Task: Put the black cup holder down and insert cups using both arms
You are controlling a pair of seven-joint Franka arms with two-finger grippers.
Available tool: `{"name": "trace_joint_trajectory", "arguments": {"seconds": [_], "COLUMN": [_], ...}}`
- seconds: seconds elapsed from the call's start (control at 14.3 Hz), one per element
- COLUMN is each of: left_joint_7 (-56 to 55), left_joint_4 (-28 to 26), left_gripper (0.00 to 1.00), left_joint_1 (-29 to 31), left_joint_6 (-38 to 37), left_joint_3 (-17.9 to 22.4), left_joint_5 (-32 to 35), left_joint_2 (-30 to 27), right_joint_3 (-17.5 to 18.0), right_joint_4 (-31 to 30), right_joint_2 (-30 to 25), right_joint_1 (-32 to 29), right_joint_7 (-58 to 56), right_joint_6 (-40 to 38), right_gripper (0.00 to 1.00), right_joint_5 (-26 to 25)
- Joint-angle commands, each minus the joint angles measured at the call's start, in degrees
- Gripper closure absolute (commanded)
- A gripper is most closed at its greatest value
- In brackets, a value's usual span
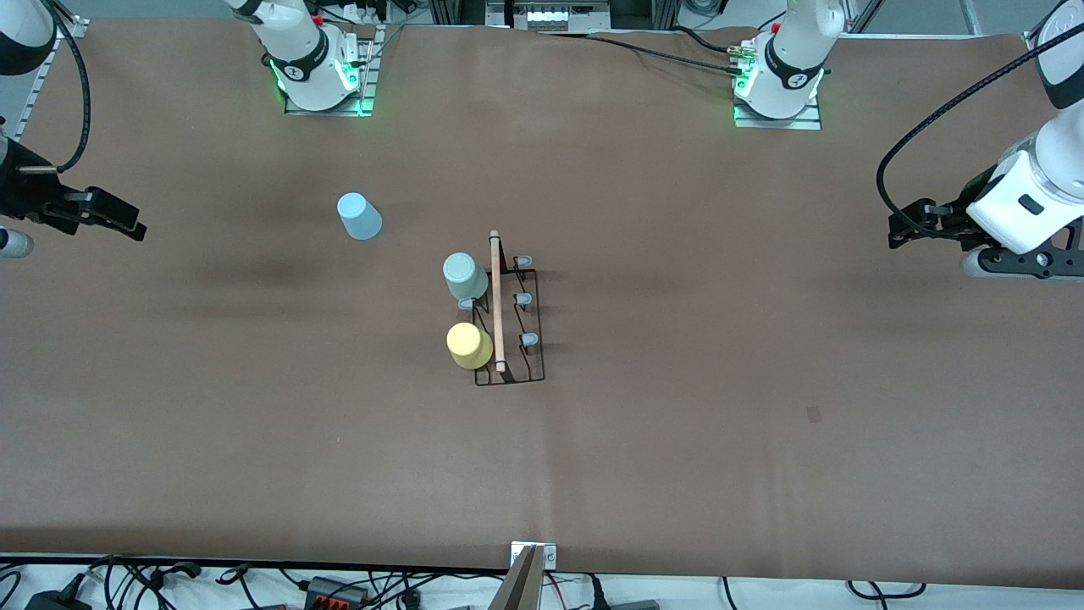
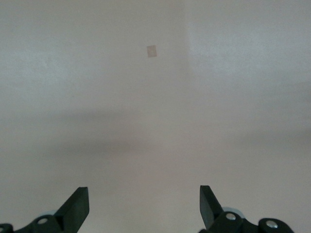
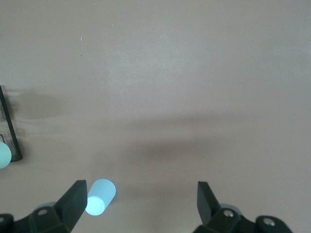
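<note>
Front view: black cup holder (image 1: pixel 511 326) handle runs camera-to-bases; left gripper (image 1: pixel 899 230) and right gripper (image 1: pixel 127 222) spread apart, empty.

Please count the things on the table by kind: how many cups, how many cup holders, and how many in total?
Cups: 3 (mint green cup, yellow cup, light blue cup)
Black cup holder: 1
Total: 4

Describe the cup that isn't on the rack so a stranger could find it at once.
Start at the thin black wire rack with the wooden rod handle mid-table. Toward the right arm's end, farther from the front camera, a small light blue plastic tumbler stands alone, unlike the mint and yellow tumblers on the rack.
</note>
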Motion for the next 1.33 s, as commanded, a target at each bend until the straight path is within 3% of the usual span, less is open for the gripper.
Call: {"name": "trace_joint_trajectory", "arguments": {"seconds": [0.0, 0.56, 0.84, 1.26], "left_joint_7": [1.4, 1.3, 1.2, 0.7], "left_joint_4": [-0.9, -0.8, -0.8, -0.7], "left_gripper": [0.0, 0.0, 0.0, 0.0], "left_joint_1": [0.3, 0.2, 0.2, -0.3], "left_joint_6": [0.2, 0.2, 0.2, 0.2], "left_joint_3": [0.1, 0.0, 0.0, 0.0], "left_joint_5": [-0.8, -0.9, -0.9, -0.9], "left_joint_2": [-0.8, -0.6, -0.6, -0.6], "right_joint_3": [0.5, 0.7, -1.9, -1.9], "right_joint_4": [-0.7, -0.8, -0.9, -1.4], "right_joint_2": [-1.4, -1.0, -1.0, -1.7], "right_joint_1": [-0.5, 0.0, 2.5, 2.0], "right_joint_7": [-1.1, -1.3, -1.2, -1.3], "right_joint_6": [0.7, 1.0, 1.1, -0.1], "right_gripper": [0.0, 0.0, 0.0, 0.0], "right_joint_5": [-0.9, -0.7, -0.6, -0.8]}}
